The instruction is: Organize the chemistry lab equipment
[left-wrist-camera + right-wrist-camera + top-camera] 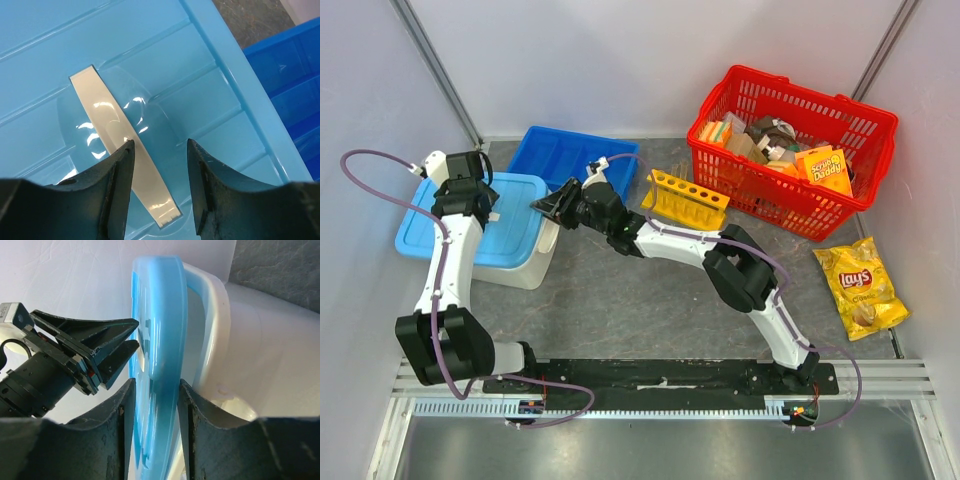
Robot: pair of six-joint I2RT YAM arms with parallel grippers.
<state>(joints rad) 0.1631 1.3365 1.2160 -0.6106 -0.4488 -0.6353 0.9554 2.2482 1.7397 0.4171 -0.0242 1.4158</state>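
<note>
The yellow test-tube rack (pixel 685 198) stands on the table beside the red basket, its holes empty as far as I can see. The thin clear tubes, the small clear bag and the tan rubber band are out of view. My right gripper (pixel 548 205) is opening around the right rim of the light-blue lid (pixel 485 232) of a white storage box (pixel 530 268); in the right wrist view (pixel 155 390) the rim (pixel 160 315) stands lifted off the box wall (pixel 215 305). My left gripper (pixel 160 145) is open just above the lid's cream handle strip (pixel 107 130), holding nothing.
A dark-blue divided tray (pixel 570 158) lies behind the box. The red basket (pixel 790 200) with sponge packs and boxes stands at the back right. A yellow chip bag (pixel 860 287) lies at the right. Grey walls close in the left and right sides.
</note>
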